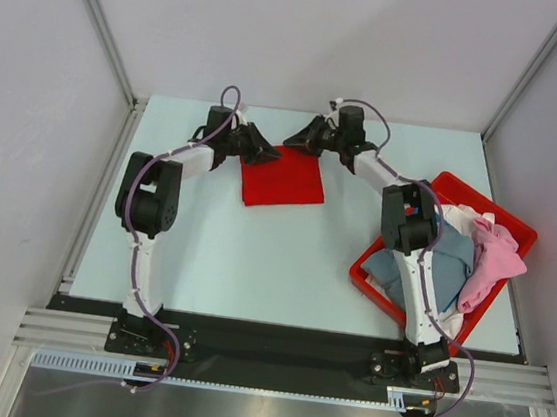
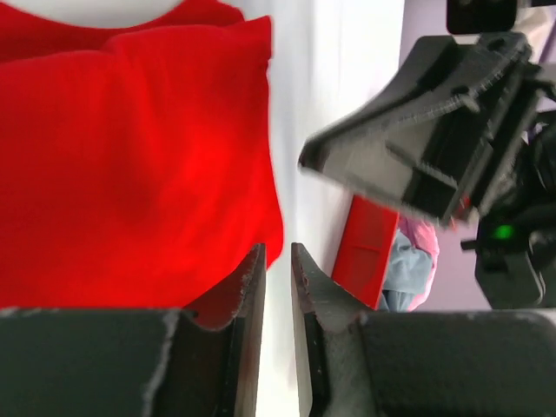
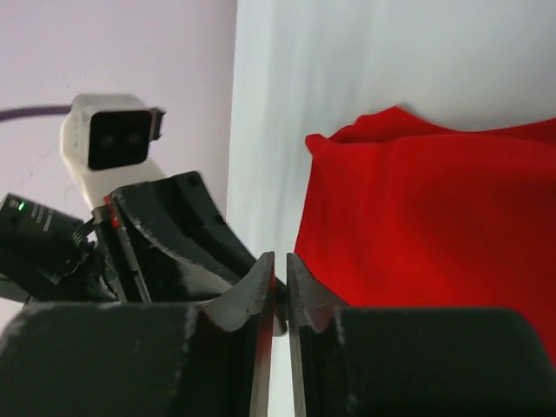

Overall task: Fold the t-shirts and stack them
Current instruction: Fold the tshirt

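Nearest, at the near edge of the pale surface point(image 1: 253, 256): both arm bases, bolted side by side.

A little farther, on the right: red bin point(image 1: 506, 222), set at an angle, partly hidden behind the right arm. Heaped inside, crumpled and unfolded: grey-blue t-shirt point(image 1: 440, 272) toward the near side, pink t-shirt point(image 1: 499, 262) spilling toward the right rim, white t-shirt point(image 1: 461, 221) at the far end.

Farther out, about mid-surface: red t-shirt point(image 1: 282, 177), folded into a neat, roughly square packet, lying flat, well apart from the bin.

Farthest, along the packet's far edge: both claws, tips pointing toward each other and close together.

Left claw point(image 2: 276, 252): near the middle of the red t-shirt's far edge. Fingers nearly pressed together, only a slim gap left. Bare surface visible through that gap, no cloth pinched. From the left wrist, red cloth just beside the left-hand finger; impossible to tell whether touching.

Right claw point(image 3: 278, 259): just beside the far edge, nearer the middle than the right corner. Same stance: fingers almost meeting, a thin slit between, nothing gripped. From the right wrist, red cloth to the right of the fingers, its corner slightly raised and rumpled; the other claw dark and blurred to the left.
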Robot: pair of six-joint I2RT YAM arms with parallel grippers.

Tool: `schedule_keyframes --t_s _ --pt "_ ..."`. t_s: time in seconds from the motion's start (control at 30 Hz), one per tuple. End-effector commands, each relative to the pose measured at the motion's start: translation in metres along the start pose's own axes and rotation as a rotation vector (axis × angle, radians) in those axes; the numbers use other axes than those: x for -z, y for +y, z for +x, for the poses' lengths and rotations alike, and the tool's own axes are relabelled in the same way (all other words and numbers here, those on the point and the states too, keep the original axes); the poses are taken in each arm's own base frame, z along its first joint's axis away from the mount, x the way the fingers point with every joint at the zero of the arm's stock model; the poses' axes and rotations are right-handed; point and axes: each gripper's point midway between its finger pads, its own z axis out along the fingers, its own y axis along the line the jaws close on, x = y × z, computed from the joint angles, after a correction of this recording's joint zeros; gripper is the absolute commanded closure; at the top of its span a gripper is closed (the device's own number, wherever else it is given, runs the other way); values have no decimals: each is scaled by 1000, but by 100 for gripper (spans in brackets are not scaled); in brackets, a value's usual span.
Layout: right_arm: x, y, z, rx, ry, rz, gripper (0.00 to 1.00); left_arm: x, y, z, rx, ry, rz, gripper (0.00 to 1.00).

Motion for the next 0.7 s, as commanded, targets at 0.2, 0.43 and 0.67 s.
schedule_keyframes --t_s 0.2,0.43,0.67 --pt "-36 -43 -26 16 -135 -66 88 4 31 16 11 24 15 78" --pt "-27 -88 -63 -23 -229 -23 87 7 48 32 -11 58 -24 78" --pt "-19 -96 -93 -48 -282 -32 86 12 58 44 -19 89 -58 79"
